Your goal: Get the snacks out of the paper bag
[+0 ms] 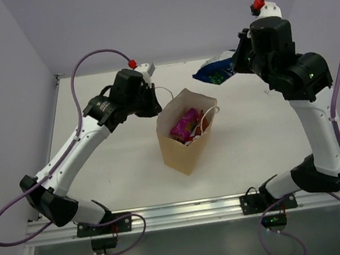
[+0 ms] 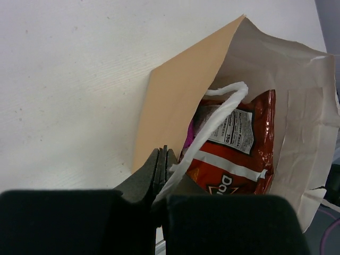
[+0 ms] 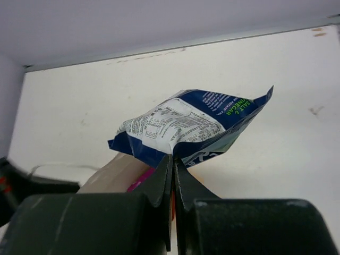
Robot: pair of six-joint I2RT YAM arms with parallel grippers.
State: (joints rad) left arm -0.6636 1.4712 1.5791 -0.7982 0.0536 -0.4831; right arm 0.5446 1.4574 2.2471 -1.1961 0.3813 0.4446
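The tan paper bag (image 1: 183, 154) stands upright mid-table with its mouth open. Inside it lie a magenta packet (image 1: 184, 124) and a red-orange Doritos bag (image 2: 239, 159). My left gripper (image 2: 163, 151) is at the bag's left rim, shut on the bag's white cord handle (image 2: 223, 111), which runs down between its fingers. My right gripper (image 3: 172, 159) is raised to the right of and behind the bag. It is shut on the bottom edge of a blue snack packet (image 3: 186, 125), which hangs in the air clear of the bag (image 1: 216, 70).
The white table (image 1: 267, 145) ends at grey walls at the back and left. A metal rail (image 1: 182, 211) with both arm bases runs along the near edge. Purple cables (image 1: 339, 65) loop beside each arm.
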